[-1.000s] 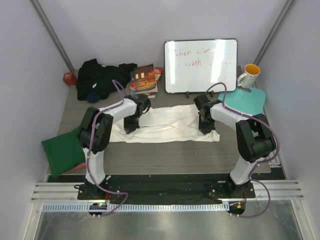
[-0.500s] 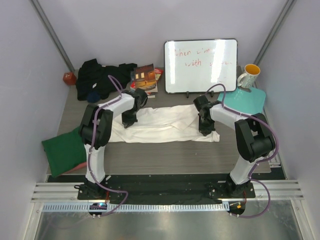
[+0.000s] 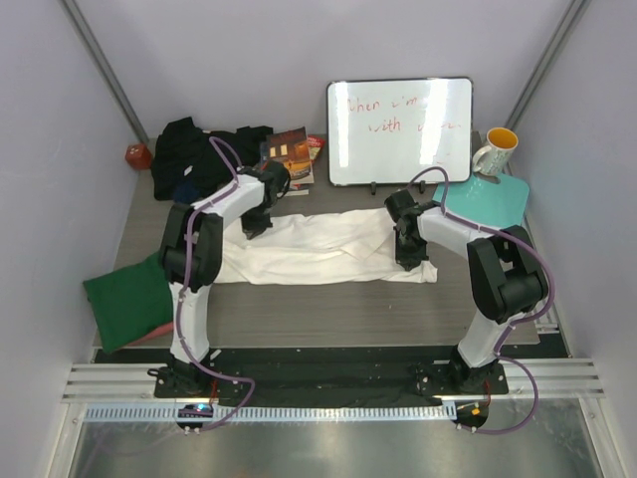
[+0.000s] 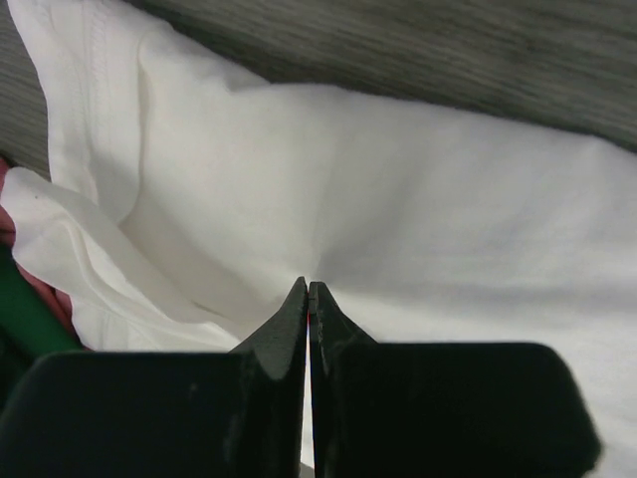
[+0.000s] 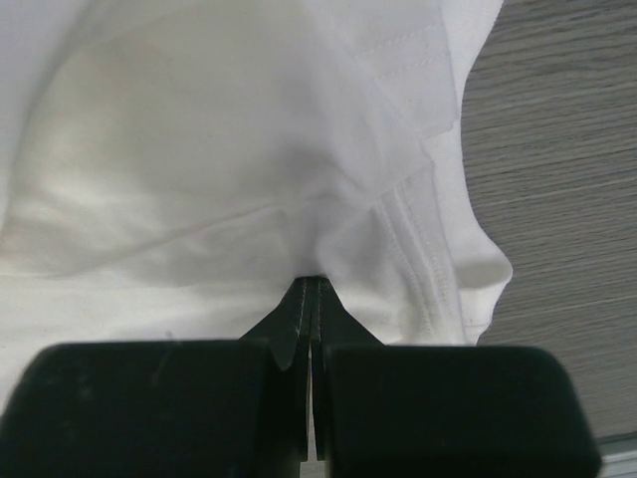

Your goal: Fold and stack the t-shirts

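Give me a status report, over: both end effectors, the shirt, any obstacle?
Left end effector shut but empty, over white t-shirt. Right end effector shut on its other end. Books nearby, clear of the shirt.

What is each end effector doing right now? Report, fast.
Left end effector: closed, empty, over the white shirt.
Right end effector: closed, pinching the same white shirt near its other end.

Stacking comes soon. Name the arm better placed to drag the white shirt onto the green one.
Probably left: the left gripper is shut but empty over the white shirt, and the green shirt lies beside that arm.
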Action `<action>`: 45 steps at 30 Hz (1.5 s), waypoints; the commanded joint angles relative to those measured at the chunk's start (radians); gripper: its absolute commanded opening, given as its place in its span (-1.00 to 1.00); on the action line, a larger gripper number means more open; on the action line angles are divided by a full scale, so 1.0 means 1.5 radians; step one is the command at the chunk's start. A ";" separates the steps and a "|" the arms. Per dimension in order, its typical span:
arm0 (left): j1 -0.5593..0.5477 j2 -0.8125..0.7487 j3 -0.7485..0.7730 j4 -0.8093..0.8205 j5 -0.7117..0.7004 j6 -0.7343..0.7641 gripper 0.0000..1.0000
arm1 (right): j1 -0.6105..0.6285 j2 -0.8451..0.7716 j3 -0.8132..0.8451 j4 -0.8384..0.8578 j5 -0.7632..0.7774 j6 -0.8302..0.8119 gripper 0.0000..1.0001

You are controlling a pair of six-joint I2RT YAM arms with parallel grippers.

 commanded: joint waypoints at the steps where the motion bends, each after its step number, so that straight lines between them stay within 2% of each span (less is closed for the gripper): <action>1: 0.004 0.004 0.040 -0.020 -0.019 0.011 -0.99 | 0.003 -0.005 -0.018 0.014 -0.002 0.002 -0.98; 4: 0.004 -0.033 0.033 -0.029 -0.022 0.013 -0.99 | 0.002 -0.024 -0.018 0.015 0.002 0.002 -0.98; 7: 0.004 -0.087 0.019 -0.043 -0.019 0.022 -0.89 | 0.002 -0.045 -0.014 0.016 0.003 0.005 -0.98; 8: 0.004 -0.103 0.009 -0.048 -0.015 0.030 -0.79 | 0.003 -0.051 -0.009 0.015 0.004 0.005 -0.98; 12: 0.002 -0.172 -0.023 -0.069 0.026 0.048 -0.73 | 0.002 -0.071 0.001 0.014 0.008 0.007 -0.98; 15: -0.003 -0.214 -0.065 -0.070 0.063 0.066 -0.86 | 0.002 -0.076 0.017 0.014 0.007 0.008 -0.98; 16: -0.006 -0.221 -0.084 -0.071 0.067 0.069 -0.99 | 0.002 -0.076 0.021 0.013 0.007 0.008 -0.98; 17: -0.011 -0.229 -0.093 -0.075 0.068 0.069 -1.00 | 0.002 -0.074 0.029 0.012 0.007 0.006 -0.98; 25: -0.032 -0.223 -0.163 -0.049 0.099 0.076 -0.99 | 0.016 -0.021 0.087 0.017 -0.009 0.001 -0.98; 37: -0.065 -0.196 -0.183 -0.031 0.119 0.080 -0.99 | 0.035 0.086 0.170 0.033 -0.015 -0.007 -0.98; 45: -0.076 -0.141 -0.189 -0.029 0.128 0.092 -1.00 | 0.041 0.118 0.210 0.063 -0.019 -0.014 -0.98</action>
